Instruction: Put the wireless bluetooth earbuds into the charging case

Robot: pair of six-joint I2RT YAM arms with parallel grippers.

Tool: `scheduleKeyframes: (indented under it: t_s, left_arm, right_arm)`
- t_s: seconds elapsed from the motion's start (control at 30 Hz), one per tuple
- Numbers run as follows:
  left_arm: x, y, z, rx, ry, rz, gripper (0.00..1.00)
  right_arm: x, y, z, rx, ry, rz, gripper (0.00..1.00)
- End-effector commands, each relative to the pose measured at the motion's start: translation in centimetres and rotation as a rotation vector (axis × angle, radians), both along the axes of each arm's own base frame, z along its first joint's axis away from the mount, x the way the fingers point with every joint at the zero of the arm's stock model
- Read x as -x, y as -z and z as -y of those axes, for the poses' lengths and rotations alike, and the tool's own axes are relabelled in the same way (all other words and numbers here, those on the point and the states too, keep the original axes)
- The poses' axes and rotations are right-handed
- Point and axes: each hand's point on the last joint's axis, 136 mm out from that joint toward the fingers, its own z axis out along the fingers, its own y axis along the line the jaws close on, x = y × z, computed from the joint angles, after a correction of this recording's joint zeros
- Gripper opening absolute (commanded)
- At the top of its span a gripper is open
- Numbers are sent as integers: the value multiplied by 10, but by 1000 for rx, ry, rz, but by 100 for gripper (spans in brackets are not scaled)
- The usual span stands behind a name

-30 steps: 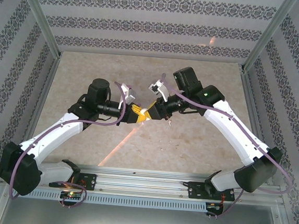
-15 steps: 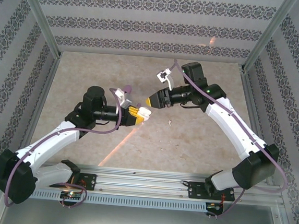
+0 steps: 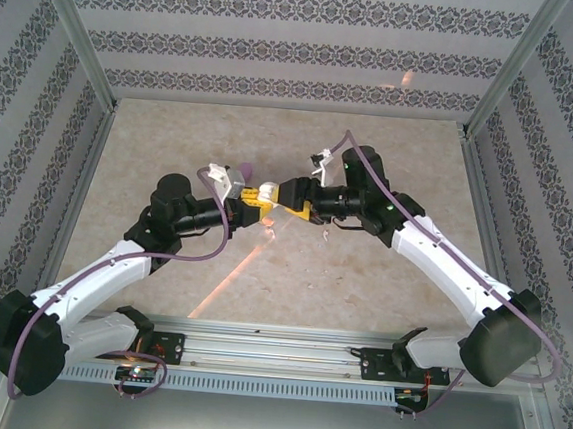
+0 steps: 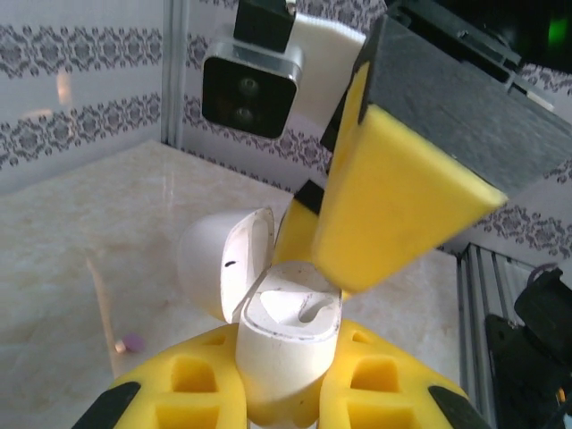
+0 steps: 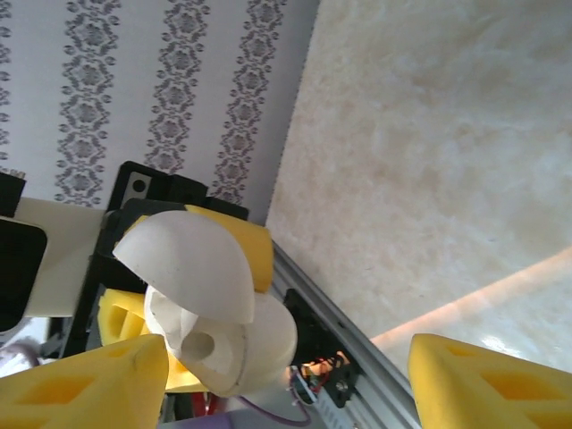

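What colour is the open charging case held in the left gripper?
The charging case looks whitish, lid and body; the left wrist view shows it best.

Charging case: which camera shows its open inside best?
Left wrist: the charging case stands close, lid open, wells facing the lens. Right wrist shows the case from the side, lid in front. Top external gives a small pale speck.

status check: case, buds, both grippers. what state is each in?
case: lid open, held upright in the left gripper.
socket: the one in sight looks empty.
earbud: small lilac bit, likely a bud, loose on the table, outside the case.
left gripper: shut on the case.
right gripper: open, fingers either side of the case, holding nothing.
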Motion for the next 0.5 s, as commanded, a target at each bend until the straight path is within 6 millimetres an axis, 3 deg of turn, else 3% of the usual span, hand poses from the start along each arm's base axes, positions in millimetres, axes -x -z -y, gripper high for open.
scheduleKeyframes:
  t_s: [0.0, 0.17, 0.47]
  left_arm:
    - [4, -22, 3, 84, 18, 70, 0]
    - [7, -27, 3, 121, 33, 75, 0]
    - [2, -25, 7, 144, 42, 45, 0]
  right_arm:
    - [-7, -16, -6, -70, 42, -22, 70]
    - [-9, -19, -16, -160, 28, -73, 65]
    - [-4, -29, -18, -195, 19, -65, 36]
